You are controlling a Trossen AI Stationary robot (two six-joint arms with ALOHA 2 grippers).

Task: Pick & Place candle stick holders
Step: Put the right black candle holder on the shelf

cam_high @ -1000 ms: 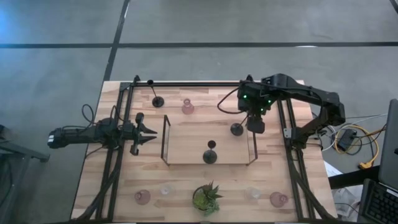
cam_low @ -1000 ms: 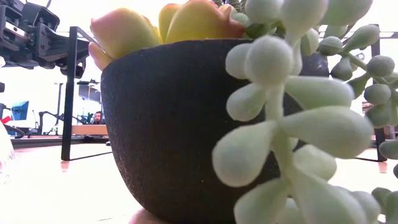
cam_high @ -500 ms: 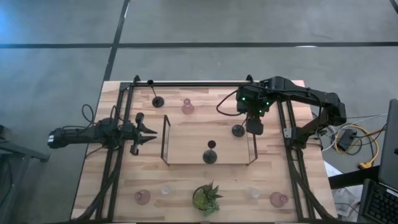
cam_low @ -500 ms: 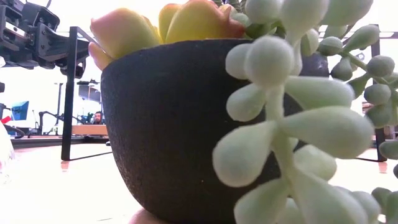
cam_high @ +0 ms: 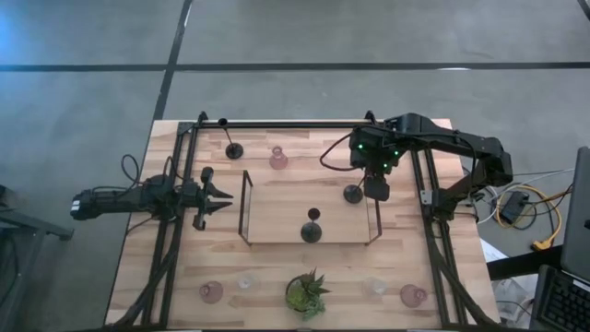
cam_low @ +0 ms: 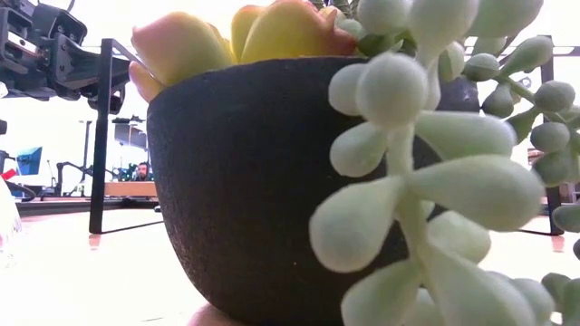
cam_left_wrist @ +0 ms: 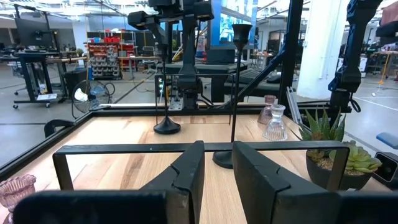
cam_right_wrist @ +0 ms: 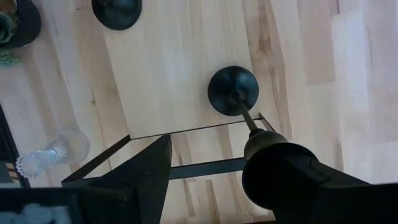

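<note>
right claw (cam_high: 372, 187) nearly still | wrist view: open above black holder (cam_right_wrist: 233, 90)

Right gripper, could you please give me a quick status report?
Right gripper open above the tray's right end, black holder standing beneath it, not gripped. Left gripper waiting left of tray, empty. Tray wire frame close by.

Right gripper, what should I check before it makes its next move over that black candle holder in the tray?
1. Right gripper fingers wide apart: ok.
2. Black candle holder base resting inside the tray: ok.
3. Holder's top free of the fingers: cannot tell, it sits right by one finger.
4. Second black holder in the tray stands apart from it: ok.
5. Left gripper waiting outside the tray's left side, holding nothing: ok.
</note>
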